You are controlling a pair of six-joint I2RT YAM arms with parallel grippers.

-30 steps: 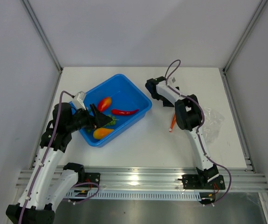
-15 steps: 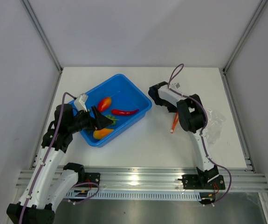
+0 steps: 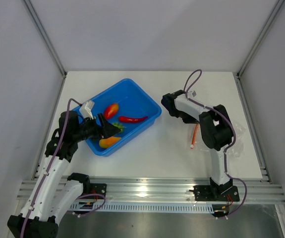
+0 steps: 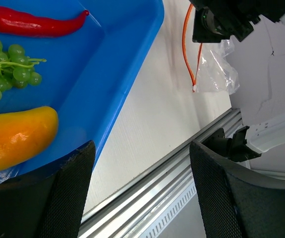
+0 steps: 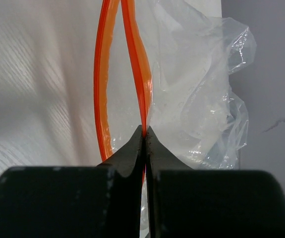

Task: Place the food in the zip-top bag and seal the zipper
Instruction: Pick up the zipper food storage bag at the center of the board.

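The food lies in the blue tray (image 3: 141, 101): a red chili (image 3: 132, 119), a red-orange oval fruit (image 3: 111, 109), a yellow-orange piece (image 3: 109, 142) and green grapes (image 3: 119, 128). My left gripper (image 3: 110, 130) hovers open over the tray's near corner, holding nothing. In the left wrist view its fingers (image 4: 68, 198) frame the table edge, beside the yellow-orange piece (image 4: 13, 139), the grapes (image 4: 8, 64) and the chili (image 4: 33, 22). My right gripper (image 5: 145, 130) is shut on one strip of the zipper (image 5: 140, 74) of the clear zip-top bag (image 5: 197, 89). The other strip bows away, so the mouth gapes.
The bag (image 3: 233, 133) lies crumpled at the table's right side, close to the right wall. An aluminium rail (image 3: 147, 188) runs along the near edge, with both arm bases on it. White walls enclose the table on three sides.
My right gripper has shut on the zipper strip and carried it right and nearer me, dragging the bag along. The left gripper has hardly moved.
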